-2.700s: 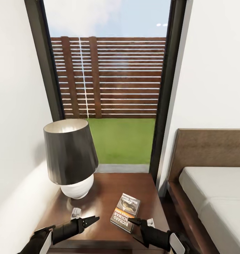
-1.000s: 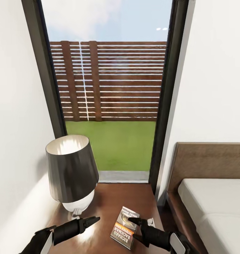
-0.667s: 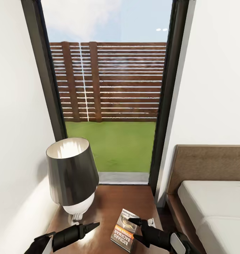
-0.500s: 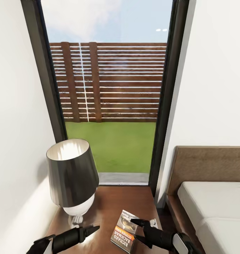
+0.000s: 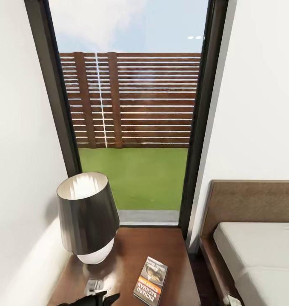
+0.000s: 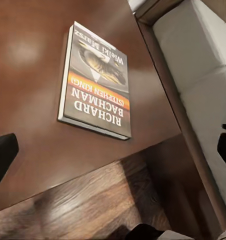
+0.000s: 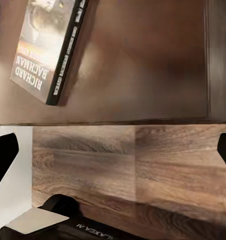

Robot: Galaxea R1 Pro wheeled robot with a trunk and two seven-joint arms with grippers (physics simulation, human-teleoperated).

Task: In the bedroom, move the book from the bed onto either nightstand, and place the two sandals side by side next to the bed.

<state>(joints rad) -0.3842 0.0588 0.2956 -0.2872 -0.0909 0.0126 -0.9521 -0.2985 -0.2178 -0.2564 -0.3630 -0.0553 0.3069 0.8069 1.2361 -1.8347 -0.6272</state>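
Lying flat, cover up, free of both grippers: book (image 5: 151, 280), on the nightstand (image 5: 131, 250) tabletop, toward its front edge and nearer the bed side; judged set down, so the book half of the task looks done.

Lamp (image 5: 87, 216): dark shade, white base, at the tabletop's back corner on the wall side, well apart from the book; leaves the front half free for the placing.

Bed (image 5: 255, 242): grey mattress, brown headboard, just beside the nightstand, a narrow strip of plank floor (image 7: 118, 165) between them.

Left gripper (image 5: 102, 297): cut off at the head view's lower edge, above the tabletop's front edge; left wrist view shows its fingers (image 6: 3, 155) spread wide, nothing between them.

Right gripper: right wrist view shows dark fingers (image 7: 4, 155) at both sides, wide apart, empty, out past the tabletop's front edge over the floor.

Hard to make out: a small pale object (image 5: 94, 284) below the lamp, unidentified.
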